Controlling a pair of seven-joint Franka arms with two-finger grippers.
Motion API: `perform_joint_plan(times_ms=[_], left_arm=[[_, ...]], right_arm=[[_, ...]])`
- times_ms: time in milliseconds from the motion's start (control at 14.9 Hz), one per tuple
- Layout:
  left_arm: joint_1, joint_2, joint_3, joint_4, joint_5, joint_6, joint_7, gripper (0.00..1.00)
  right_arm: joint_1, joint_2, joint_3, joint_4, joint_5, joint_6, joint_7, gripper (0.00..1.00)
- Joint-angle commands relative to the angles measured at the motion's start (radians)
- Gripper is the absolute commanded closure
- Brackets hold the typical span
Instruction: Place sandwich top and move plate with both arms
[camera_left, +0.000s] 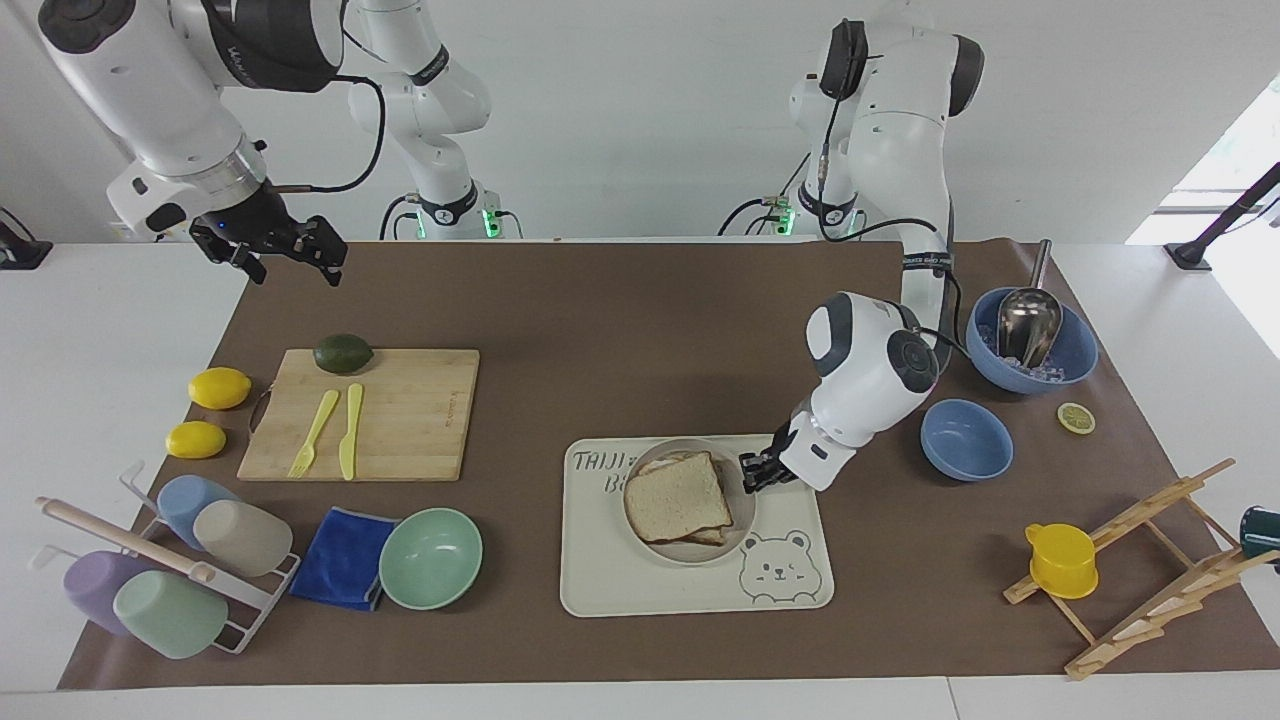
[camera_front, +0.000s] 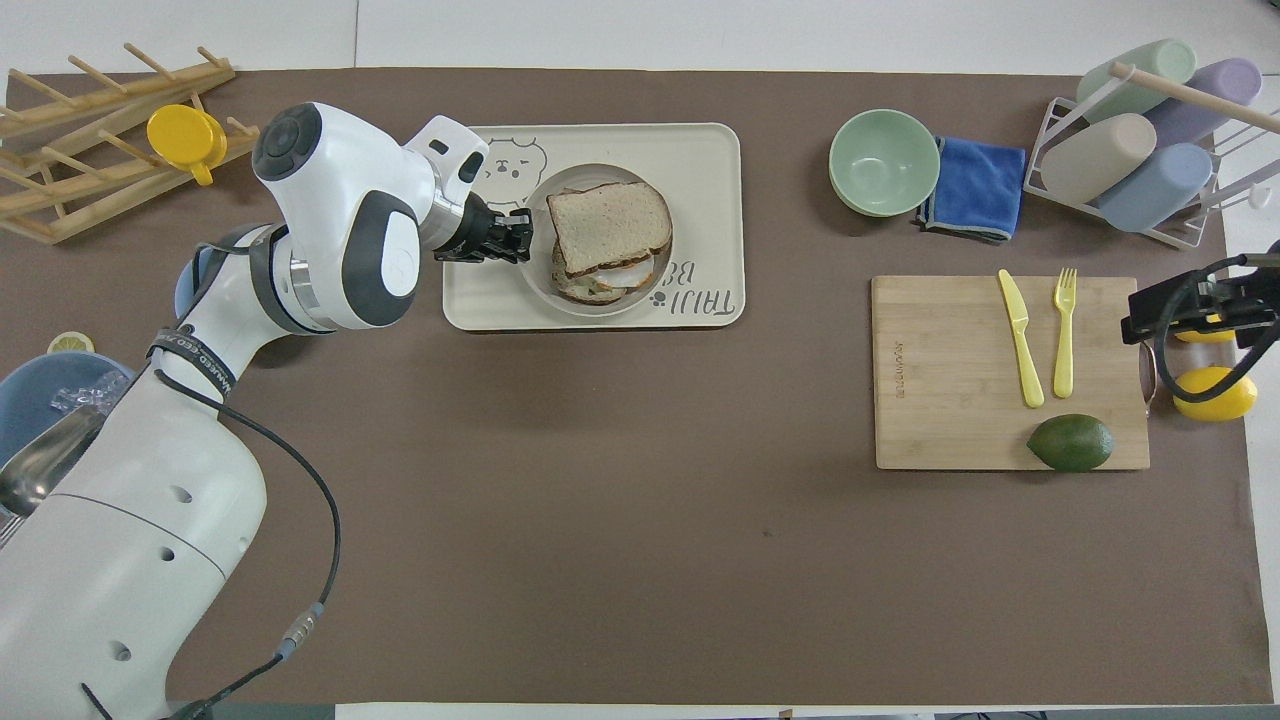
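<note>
The sandwich top (camera_left: 678, 497) (camera_front: 610, 215) lies on the stacked sandwich in the plate (camera_left: 690, 556) (camera_front: 536, 282). The plate rests on the cream bear tray (camera_left: 620, 585) (camera_front: 700, 160). My left gripper (camera_left: 750, 478) (camera_front: 520, 240) is low at the plate's rim on the side toward the left arm's end, shut on that rim. My right gripper (camera_left: 290, 255) (camera_front: 1200, 312) hangs open and holds nothing, high above the mat's edge at the right arm's end, where that arm waits.
A cutting board (camera_left: 370, 412) with a fork, a knife and an avocado lies toward the right arm's end, two lemons beside it. A mint bowl (camera_left: 430, 557), blue cloth and cup rack lie farther out. Two blue bowls (camera_left: 965, 438) and a wooden rack (camera_left: 1140, 560) flank the left arm.
</note>
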Motion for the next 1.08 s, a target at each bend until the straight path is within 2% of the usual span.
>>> perform_joint_plan(times_ms=[0,202,336,470,739,1008], left_arm=[[-0.002,-0.044,0.008,-0.047,-0.023,0.012,0.031,0.0],[0.01,-0.067,0.025,-0.036,-0.02,-0.003,0.028,0.0],[0.007,-0.117,0.103,-0.037,-0.017,-0.078,0.026,0.0],[0.007,-0.192,0.16,-0.035,0.093,-0.196,0.031,0.0],[0.024,-0.321,0.171,-0.035,0.3,-0.377,0.034,0.0],[0.027,-0.418,0.174,-0.036,0.374,-0.502,0.032,0.0]], right_arm=[[-0.008,-0.003,0.003,-0.003,0.016,-0.012,-0.018,0.0],[-0.008,-0.003,0.003,-0.003,0.016,-0.012,-0.018,0.0],[-0.008,-0.003,0.003,-0.003,0.016,-0.012,-0.018,0.0],[-0.008,-0.004,0.003,-0.003,0.016,-0.012,-0.018,0.0],[-0.008,-0.004,0.003,-0.003,0.016,-0.012,-0.018,0.0],[-0.008,-0.003,0.003,-0.003,0.016,-0.012,-0.018,0.0]])
